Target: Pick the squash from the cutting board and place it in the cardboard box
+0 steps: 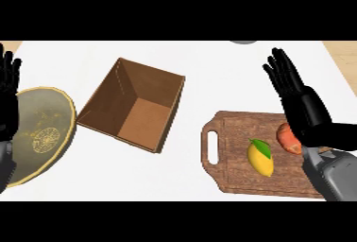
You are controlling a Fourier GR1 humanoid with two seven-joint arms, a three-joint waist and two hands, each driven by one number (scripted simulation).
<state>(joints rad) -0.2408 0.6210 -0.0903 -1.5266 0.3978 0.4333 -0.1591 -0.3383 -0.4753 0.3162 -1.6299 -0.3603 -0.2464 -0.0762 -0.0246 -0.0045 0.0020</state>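
A wooden cutting board (233,156) with a handle slot lies at the lower right of the white counter. On it rests a yellow squash (261,159) with a green leaf, and an orange-red vegetable (288,138) beside it, partly hidden by my right hand. My right hand (301,105) is open, fingers straight and pointing away, held over the board's right part. The open cardboard box (132,105) stands left of centre, tilted. My left hand (8,90) shows at the left edge, open with fingers up, resting.
A gold patterned plate (40,132) lies at the left, partly behind my left hand. A grey round object (243,41) peeks in at the counter's far edge. The wooden floor (343,54) shows past the counter's right edge.
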